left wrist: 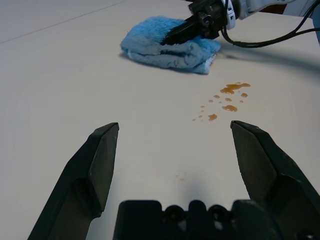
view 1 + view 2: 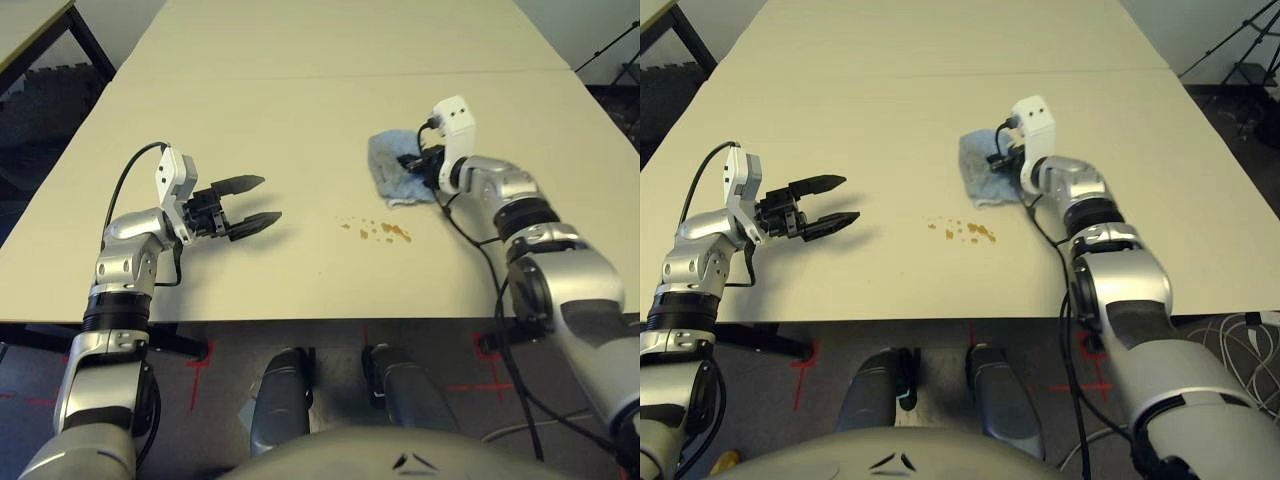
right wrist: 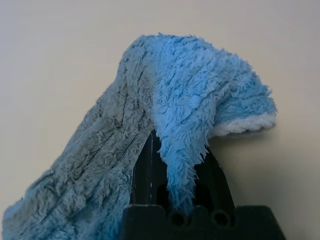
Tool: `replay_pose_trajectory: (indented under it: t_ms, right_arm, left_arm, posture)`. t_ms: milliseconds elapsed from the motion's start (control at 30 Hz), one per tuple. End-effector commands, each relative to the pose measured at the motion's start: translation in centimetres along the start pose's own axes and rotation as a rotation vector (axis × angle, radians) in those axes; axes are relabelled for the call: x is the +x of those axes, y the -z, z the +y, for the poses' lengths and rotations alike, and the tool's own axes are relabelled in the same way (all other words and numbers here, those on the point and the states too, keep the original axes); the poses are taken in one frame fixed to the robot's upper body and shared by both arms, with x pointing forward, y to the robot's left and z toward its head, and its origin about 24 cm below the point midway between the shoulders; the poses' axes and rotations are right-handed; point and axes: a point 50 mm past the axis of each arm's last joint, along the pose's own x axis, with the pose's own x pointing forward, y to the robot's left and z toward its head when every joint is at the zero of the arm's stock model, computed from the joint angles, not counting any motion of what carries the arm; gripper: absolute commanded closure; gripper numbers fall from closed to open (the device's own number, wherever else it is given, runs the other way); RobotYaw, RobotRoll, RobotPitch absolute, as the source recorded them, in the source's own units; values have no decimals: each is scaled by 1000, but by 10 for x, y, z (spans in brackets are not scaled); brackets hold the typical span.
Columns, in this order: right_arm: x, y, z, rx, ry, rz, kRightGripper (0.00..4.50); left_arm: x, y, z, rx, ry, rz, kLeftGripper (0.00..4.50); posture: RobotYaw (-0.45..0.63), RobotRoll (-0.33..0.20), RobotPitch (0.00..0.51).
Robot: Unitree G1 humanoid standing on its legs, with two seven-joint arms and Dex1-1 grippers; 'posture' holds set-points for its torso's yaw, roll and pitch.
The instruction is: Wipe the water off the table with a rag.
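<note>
The right hand is shut on the rag, a fold of the blue cloth pinched between its two black fingers, while the left hand hangs wide open with nothing between its fingers, pointing in toward the middle of the bench. The rag lies on the bench toward its right side, just beyond the water; bunched as it is, its longer direction in the head view runs from the far edge toward the near one, leaning slightly. The water forms a loose band, its long axis running left to right, with the largest blotch at the right end and smaller drops trailing left. There is one rag, one bench, two hands and a single main patch of water made of several drops, too small to count surely, plus a few faint specks apart from it. No writing is readable on the rag.
</note>
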Motion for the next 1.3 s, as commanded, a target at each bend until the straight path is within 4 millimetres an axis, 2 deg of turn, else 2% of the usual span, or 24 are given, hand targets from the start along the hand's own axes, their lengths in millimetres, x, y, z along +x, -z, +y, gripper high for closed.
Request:
replay_pose_trajectory:
  t_ms: [33, 200, 367, 533, 667, 767, 1000, 1300]
  right_arm:
    - [-14, 7, -17, -38, 44, 28, 4378]
    - [-34, 1, -35, 17, 59, -6, 4378]
    - [-61, -13, -37, 121, -28, -50, 4378]
    - [-91, -9, -8, 225, -147, -8, 4379]
    - [-104, -2, 16, 270, -197, 31, 4380]
    - [-105, 7, 32, 298, -216, 52, 4380]
    - [-91, 30, 66, 331, -254, 85, 4380]
    - [-67, 32, 91, 324, -301, 79, 4381]
  left_arm:
    - [2, -2, 1, 16, 15, 7, 0]
    - [4, 0, 0, 12, 21, 5, 0]
    - [4, 2, -1, 6, 24, 6, 0]
    - [-5, 0, 2, -12, 27, 23, 0]
    - [-10, -3, 3, -20, 41, 35, 0]
    - [-12, -4, 2, -26, 61, 47, 0]
    - [-12, -2, -3, -35, 79, 49, 0]
    - [-12, -3, -4, -39, 85, 46, 0]
  posture:
    - [-195, 0, 137]
    - [-205, 0, 144]
    - [-214, 0, 155]
    - [-217, 0, 165]
    - [-216, 0, 170]
    - [-214, 0, 172]
    - [-212, 0, 173]
    - [-195, 0, 166]
